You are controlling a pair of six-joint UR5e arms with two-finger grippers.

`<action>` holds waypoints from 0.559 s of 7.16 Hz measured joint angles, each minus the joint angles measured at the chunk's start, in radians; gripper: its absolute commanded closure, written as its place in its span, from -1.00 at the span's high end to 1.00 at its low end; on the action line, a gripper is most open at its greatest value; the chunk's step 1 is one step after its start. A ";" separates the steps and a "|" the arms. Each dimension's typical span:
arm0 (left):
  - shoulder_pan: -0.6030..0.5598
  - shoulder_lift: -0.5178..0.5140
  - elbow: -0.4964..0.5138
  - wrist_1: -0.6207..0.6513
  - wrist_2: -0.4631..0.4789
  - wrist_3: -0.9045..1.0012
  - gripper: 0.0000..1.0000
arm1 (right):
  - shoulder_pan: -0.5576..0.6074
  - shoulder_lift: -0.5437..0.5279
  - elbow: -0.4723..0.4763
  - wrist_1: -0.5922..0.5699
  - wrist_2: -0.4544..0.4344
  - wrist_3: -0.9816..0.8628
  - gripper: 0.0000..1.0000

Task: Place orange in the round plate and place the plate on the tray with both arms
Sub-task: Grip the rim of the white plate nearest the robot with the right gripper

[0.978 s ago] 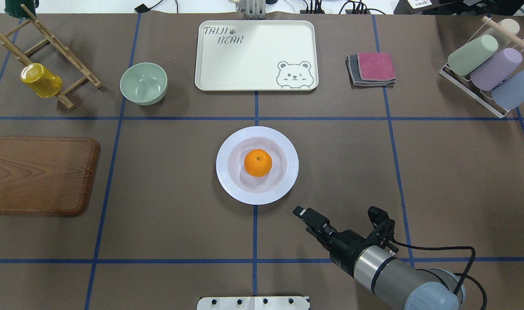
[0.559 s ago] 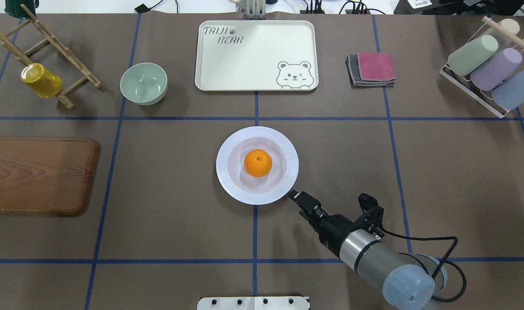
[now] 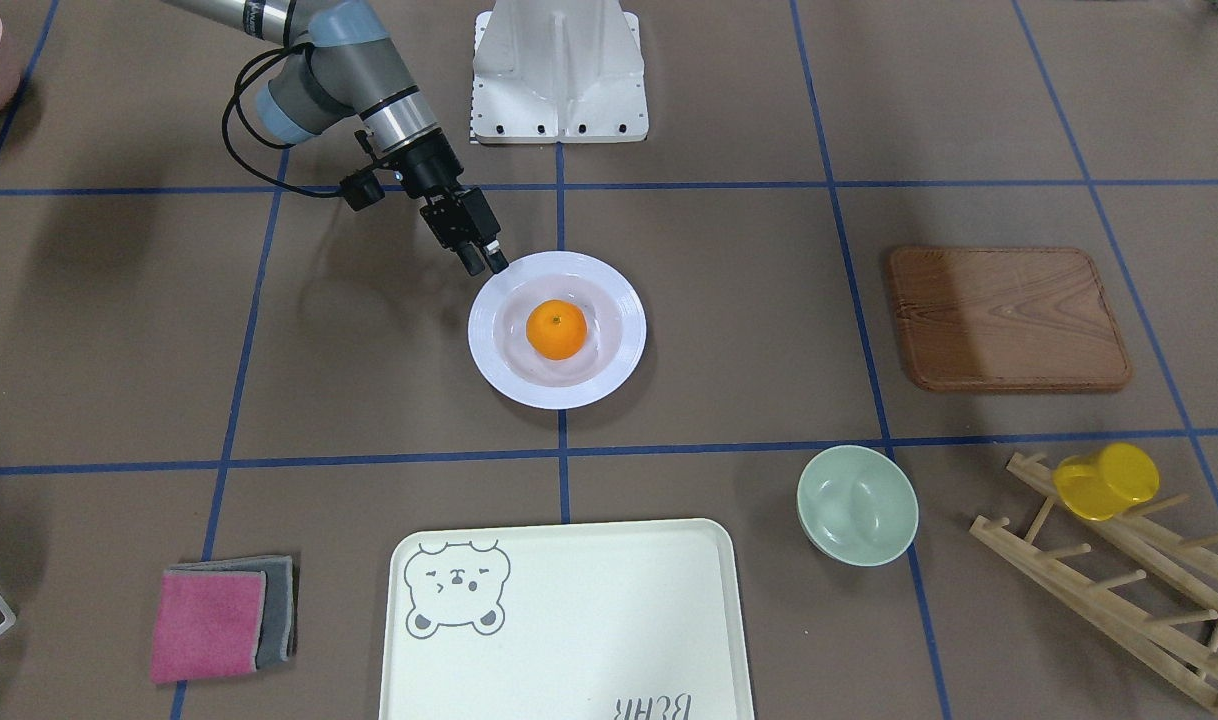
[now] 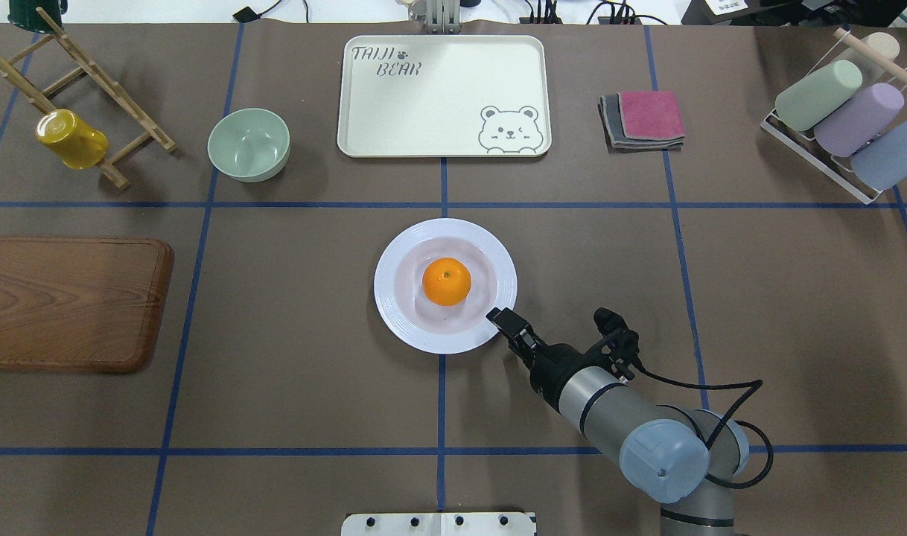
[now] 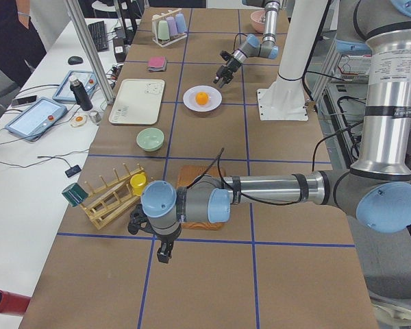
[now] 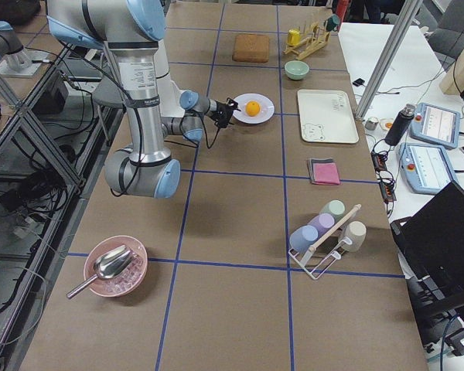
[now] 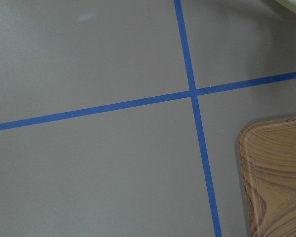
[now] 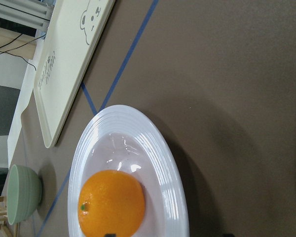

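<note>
Table (image 4: 290, 342) centre: your right gripper (image 4: 500, 316), jaws apart and empty, may shove the plate (image 4: 385, 283) and spill the orange (image 4: 447, 281).

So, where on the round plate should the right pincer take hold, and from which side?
Probably the wide ridged rim of the round plate, at the edge nearest the robot's right, where the open right pincer hovers; come in low from outside. The rim is thin and sticks out, while the orange sits in the sunken centre.

The right hand (image 4: 502, 318) has moved forward to the round plate's (image 4: 398, 320) near rim.
</note>
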 measured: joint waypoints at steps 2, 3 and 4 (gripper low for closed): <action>0.000 -0.001 0.000 0.000 0.000 0.000 0.98 | 0.006 0.017 -0.007 -0.003 0.002 0.005 0.16; 0.000 -0.001 0.000 0.000 0.000 0.000 0.98 | 0.007 0.022 -0.009 -0.003 0.002 0.007 0.16; 0.000 -0.001 0.000 0.000 0.000 0.000 0.98 | 0.008 0.029 -0.016 -0.003 0.002 0.007 0.16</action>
